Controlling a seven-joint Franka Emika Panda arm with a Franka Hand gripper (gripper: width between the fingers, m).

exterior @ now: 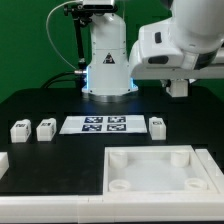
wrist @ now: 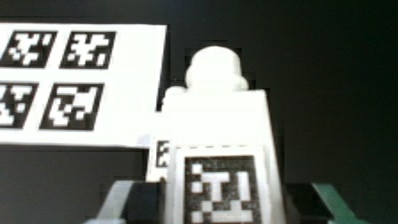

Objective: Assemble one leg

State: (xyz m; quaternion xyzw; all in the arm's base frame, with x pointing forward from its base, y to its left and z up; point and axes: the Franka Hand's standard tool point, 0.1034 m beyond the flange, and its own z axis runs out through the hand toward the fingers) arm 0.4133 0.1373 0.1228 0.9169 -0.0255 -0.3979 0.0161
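Note:
In the wrist view, a white leg [wrist: 217, 120] with a black-and-white tag on its face and a rounded peg at its far end stands between my fingers. My gripper [wrist: 226, 206] is shut on the leg's tagged end. In the exterior view my gripper [exterior: 178, 88] hangs well above the table, over the exterior view's right part; the held leg hardly shows there. Three more legs lie on the black table: two at the exterior view's left [exterior: 19, 129] [exterior: 45, 128] and one right of the marker board [exterior: 157, 126].
The marker board [exterior: 105, 124] lies mid-table and also shows in the wrist view [wrist: 71, 80]. The large white rimmed panel [exterior: 160, 152] with round corner sockets lies at the front right. The robot base [exterior: 106, 60] stands at the back. A white block [exterior: 3, 162] sits at the front left edge.

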